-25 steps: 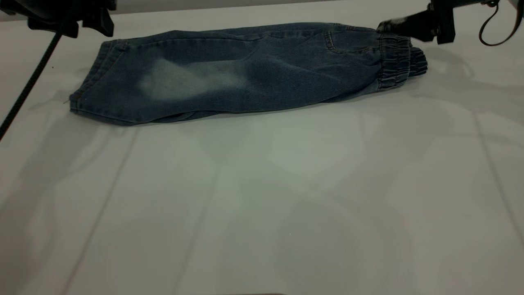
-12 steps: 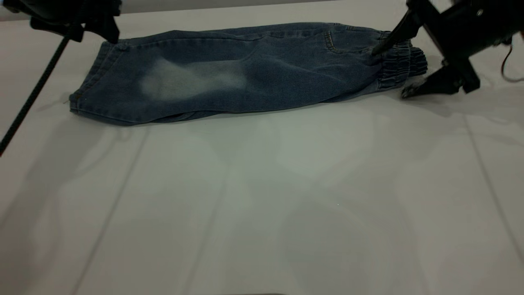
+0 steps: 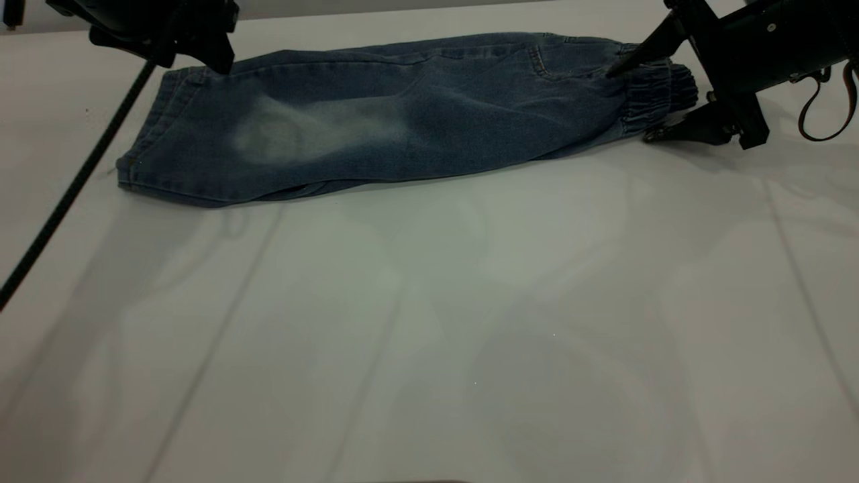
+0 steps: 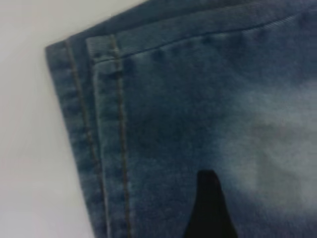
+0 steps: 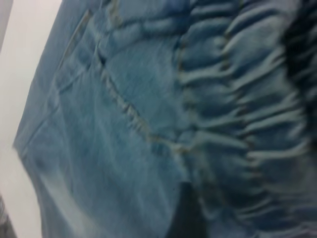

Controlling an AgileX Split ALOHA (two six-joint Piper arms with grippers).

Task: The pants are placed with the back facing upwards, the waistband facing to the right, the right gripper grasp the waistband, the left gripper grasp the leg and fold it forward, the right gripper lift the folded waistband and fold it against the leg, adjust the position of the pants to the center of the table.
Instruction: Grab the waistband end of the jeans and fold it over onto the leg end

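The blue denim pants (image 3: 402, 121) lie folded lengthwise at the far side of the white table (image 3: 429, 322), one leg stacked on the other, so the lower leg is mostly hidden. The elastic waistband (image 3: 651, 94) points right. My right gripper (image 3: 634, 104) is open astride it, with one finger on the denim by the back pocket and the other on the table at the near side. The right wrist view shows the gathered waistband (image 5: 247, 99) and one dark fingertip (image 5: 183, 218). My left gripper (image 3: 201, 54) hovers open over the far corner of the hem (image 4: 99, 74), holding nothing.
A black cable (image 3: 74, 181) slants from the left arm across the table's left edge. A dark cable loop (image 3: 825, 100) hangs from the right arm. Bare tabletop fills the near half, in front of the pants.
The right gripper came down from beyond the waistband, already open, and started closing around it. The left gripper slid right over the hem corner. The pants barely shifted.
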